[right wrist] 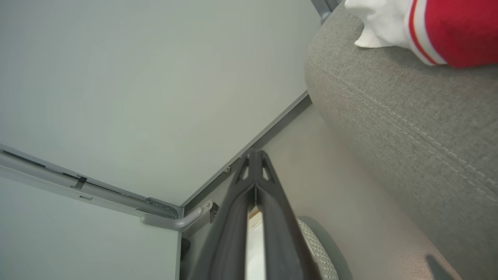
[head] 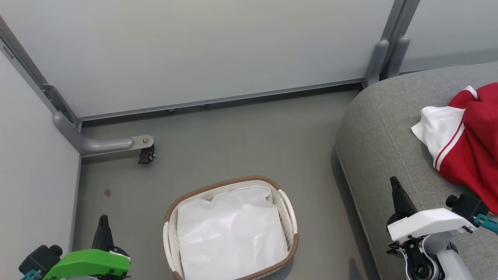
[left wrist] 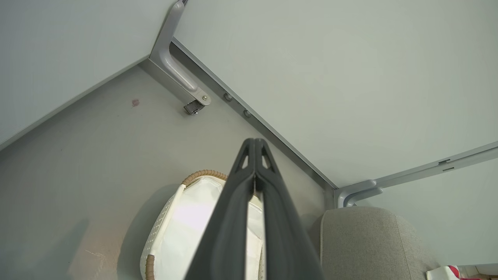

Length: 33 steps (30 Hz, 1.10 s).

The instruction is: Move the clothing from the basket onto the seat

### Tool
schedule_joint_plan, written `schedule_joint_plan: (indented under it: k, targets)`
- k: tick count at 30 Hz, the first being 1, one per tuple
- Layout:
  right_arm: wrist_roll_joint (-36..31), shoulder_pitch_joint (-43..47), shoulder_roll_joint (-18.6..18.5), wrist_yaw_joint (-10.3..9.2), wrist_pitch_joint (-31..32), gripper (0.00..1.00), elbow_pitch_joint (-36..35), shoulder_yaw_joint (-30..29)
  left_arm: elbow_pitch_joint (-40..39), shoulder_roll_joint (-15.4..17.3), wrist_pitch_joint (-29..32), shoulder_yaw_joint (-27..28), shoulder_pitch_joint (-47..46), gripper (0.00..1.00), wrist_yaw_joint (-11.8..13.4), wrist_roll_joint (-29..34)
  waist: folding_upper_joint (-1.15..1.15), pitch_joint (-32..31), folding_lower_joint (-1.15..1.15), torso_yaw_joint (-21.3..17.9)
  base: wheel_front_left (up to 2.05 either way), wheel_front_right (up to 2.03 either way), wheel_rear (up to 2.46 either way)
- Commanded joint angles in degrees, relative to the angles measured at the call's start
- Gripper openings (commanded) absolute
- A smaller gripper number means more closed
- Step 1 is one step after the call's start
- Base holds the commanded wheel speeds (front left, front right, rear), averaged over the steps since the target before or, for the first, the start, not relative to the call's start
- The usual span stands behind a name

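Clothing (head: 472, 144) lies on the seat (head: 389, 128), at the right of the head view. It is red fabric with a white panel edged in red and white stripes, bunched in a heap and cut off by the right edge of that view. You cannot tell from these views whether the heap is one garment or two.

The seat's rounded corner and stitched seam face the basket (head: 290, 217). The basket stands on the grey floor (head: 233, 136) to the left of the seat and apart from it. Its white liner (head: 233, 233) lies rumpled across the inside, and the brown woven rim runs around the top.

Your right gripper (head: 395, 182), on the arm with the white housing, sits at the lower right over the front part of the seat. Its two dark fingers are pressed together with nothing between them, and they stand clear of the clothing, to its left.

Your left gripper (head: 103, 223), on the arm with the green housing, sits at the lower left over the floor, left of the basket. Its fingers are likewise closed tip to tip and empty.

Beyond the basket, pale wall panels (head: 194, 50) meet the floor. A grey bracket foot (head: 146, 153) stands at the left corner, with a small reddish spot (head: 107, 192) on the floor near it.
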Motion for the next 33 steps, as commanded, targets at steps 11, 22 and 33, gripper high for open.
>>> schedule_joint_plan:
  k: [11, 22, 33]
  targets:
    - [8.9, 0.5, -0.4, -0.03, 2.3, 0.00, -2.1, -1.2, -2.4, 0.5, 2.4, 0.4, -1.8, 0.00, -0.5, -8.8, 0.00, -0.4, 0.00, 0.0, 0.00, 0.00, 0.00]
    - [15.6, 1.0, -0.5, -0.03, 4.1, 0.00, -3.1, -2.0, -3.7, 0.5, 4.1, 0.4, -2.2, 0.00, -0.6, -15.5, 0.00, -0.8, 0.00, 0.1, 0.00, 0.00, 0.00]
    - [21.8, 1.4, -0.5, -0.04, 5.8, 0.00, -4.1, -2.7, -4.9, 0.6, 5.8, 0.5, -2.4, 0.00, -0.6, -21.7, 0.00, -1.2, 0.00, 0.1, 0.00, 0.00, 0.00]
